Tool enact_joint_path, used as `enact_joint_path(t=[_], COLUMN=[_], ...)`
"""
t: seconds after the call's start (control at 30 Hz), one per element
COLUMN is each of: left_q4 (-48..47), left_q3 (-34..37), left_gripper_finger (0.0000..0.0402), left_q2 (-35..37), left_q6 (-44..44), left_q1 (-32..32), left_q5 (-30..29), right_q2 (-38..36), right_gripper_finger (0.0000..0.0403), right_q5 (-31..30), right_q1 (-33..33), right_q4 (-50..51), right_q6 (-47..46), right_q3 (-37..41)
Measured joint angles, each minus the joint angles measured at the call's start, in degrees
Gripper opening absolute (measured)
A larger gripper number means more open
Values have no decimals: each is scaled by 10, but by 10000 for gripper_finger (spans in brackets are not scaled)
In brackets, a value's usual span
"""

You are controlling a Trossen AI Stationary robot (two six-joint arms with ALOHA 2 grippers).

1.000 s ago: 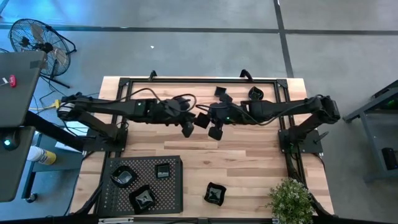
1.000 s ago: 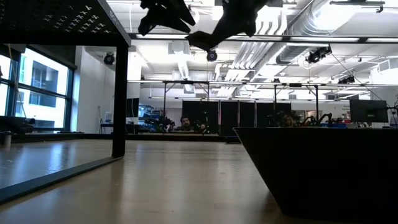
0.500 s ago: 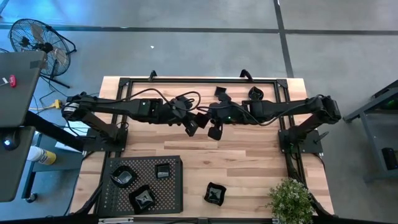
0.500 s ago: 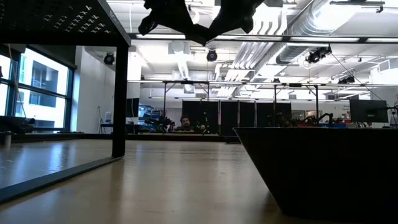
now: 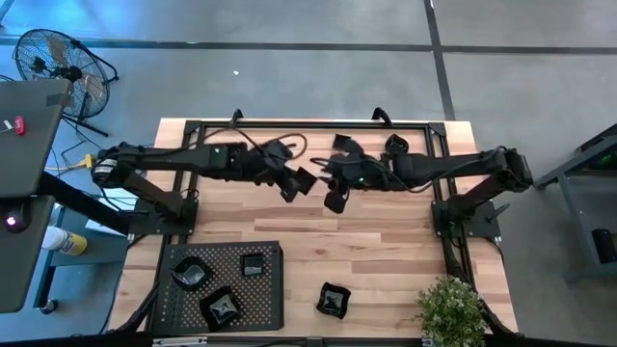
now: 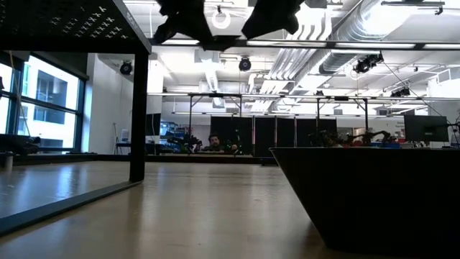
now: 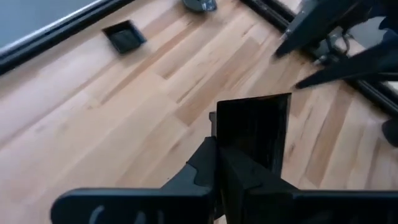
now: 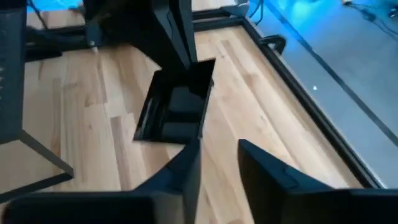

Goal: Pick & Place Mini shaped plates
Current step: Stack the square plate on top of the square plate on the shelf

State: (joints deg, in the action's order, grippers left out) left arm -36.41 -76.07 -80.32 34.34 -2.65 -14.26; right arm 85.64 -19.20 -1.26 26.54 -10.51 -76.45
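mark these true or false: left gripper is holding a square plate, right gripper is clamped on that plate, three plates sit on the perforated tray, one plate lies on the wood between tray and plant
1. The left gripper is shut on a square plate, held above the table. True.
2. The right gripper is clamped on that plate. False: its fingers stand apart, clear of the plate.
3. Three plates sit on the perforated tray. True.
4. One plate lies on the wood between tray and plant. True.
5. The plant stands on the tray. False: it stands on the table.
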Motion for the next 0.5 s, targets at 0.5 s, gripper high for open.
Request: enact_joint_path(t=[0.5], left_q4=[-92], left_q3=[-7], left_gripper_finger=[0], left_q2=[79], left_q6=[-105], left_q1=[-41], left_q5=[242], right_q2=[-114], right_gripper_finger=[87], right_q5=[-3], right_q1=[5], right_q4=[82], right_q6=[5], right_q3=[46])
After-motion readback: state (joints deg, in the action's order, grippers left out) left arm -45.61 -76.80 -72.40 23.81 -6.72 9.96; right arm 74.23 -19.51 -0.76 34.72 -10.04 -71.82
